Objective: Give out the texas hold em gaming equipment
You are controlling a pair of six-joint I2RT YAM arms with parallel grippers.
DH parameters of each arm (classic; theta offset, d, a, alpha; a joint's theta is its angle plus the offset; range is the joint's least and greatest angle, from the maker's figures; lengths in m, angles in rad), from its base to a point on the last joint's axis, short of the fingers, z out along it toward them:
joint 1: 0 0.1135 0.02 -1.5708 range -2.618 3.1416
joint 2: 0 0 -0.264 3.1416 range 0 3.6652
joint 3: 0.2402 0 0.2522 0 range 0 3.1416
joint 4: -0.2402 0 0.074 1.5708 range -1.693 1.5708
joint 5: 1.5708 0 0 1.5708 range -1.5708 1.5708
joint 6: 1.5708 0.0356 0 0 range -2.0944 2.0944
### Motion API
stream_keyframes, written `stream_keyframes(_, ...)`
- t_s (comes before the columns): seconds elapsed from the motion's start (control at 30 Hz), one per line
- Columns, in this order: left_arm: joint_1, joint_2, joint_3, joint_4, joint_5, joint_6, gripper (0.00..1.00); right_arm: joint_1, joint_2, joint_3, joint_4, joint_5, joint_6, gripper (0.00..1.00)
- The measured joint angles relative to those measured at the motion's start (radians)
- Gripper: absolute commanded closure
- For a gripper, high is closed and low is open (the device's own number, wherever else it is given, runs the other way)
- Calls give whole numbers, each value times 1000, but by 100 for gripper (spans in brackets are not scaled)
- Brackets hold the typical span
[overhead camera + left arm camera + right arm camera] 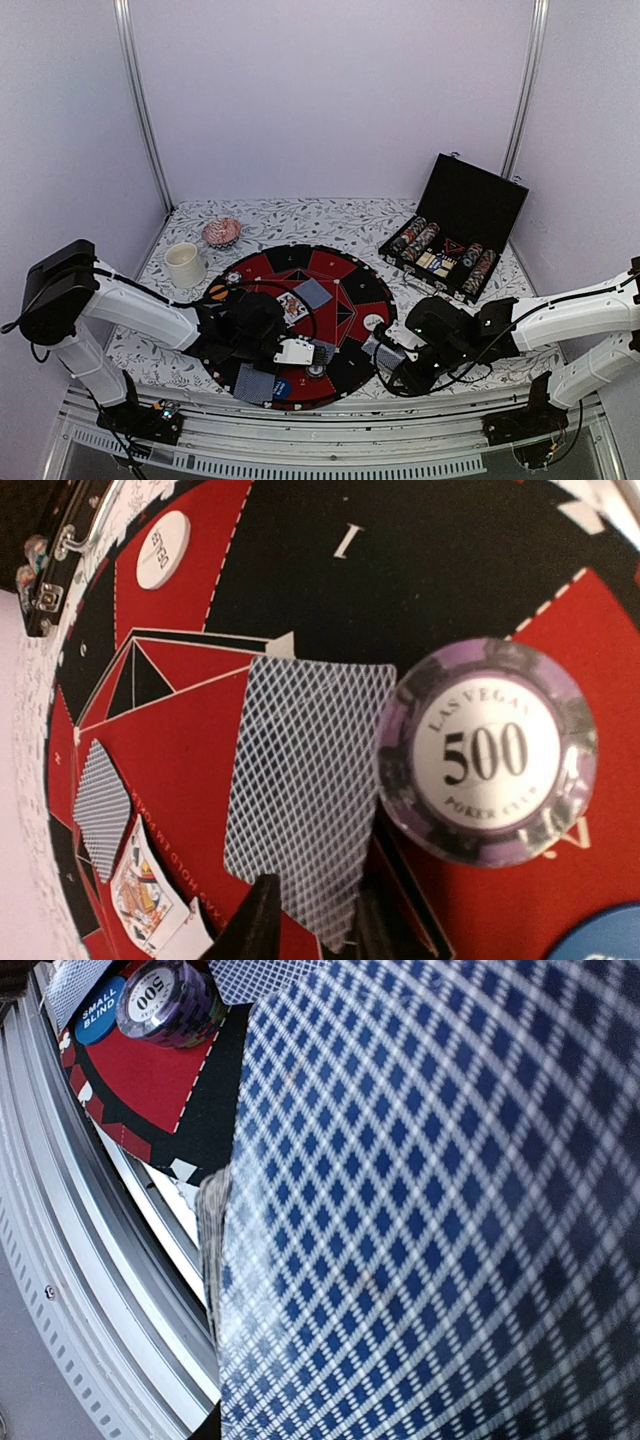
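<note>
Dealing in progress: the left end effector [315,927] hangs over the near part of the round red-and-black mat [335,268]. Its fingers [262,925] stand a little apart on either side of the corner of a face-down card [305,800], and whether they pinch it cannot be told. Just beside that card on the mat lies a purple poker chip [487,765] marked 500, with a blue disc [605,938] near it toward the mat's near edge. Around the mat's centre a second face-down card [103,805] and a face-up court card [143,888] rest side by side. A white disc [163,548] lies on the mat's right side and an orange disc [218,292] at its left edge. At the mat's near-right edge the right end effector [392,357] is closed on a stack of cards [430,1210], whose blue-lattice back fills its wrist view. Off the mat's far-right side an open black case [480,200] holds rows of chips. A white cup [185,265] and a pink bowl [221,232] stand off its far-left side on the leaf-patterned surface [340,215].
</note>
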Motion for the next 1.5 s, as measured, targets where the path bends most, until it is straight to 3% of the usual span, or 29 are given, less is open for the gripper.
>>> stream_keyframes(0.17,0,21,0,29,-35,16,100,0,0,0,0,0,0,63)
stream_keyframes(0.6,0,34,0,130,-73,56,100,0,-4,0,0,0,0,63)
stream_keyframes(0.9,60,-7,17,240,-66,203,100,0,-5,0,0,0,0,63)
stream_keyframes(1.13,188,34,158,262,7,349,100,0,-5,0,-1,0,0,63)
stream_keyframes(1.5,318,325,422,241,111,575,100,0,-5,0,-1,1,0,63)
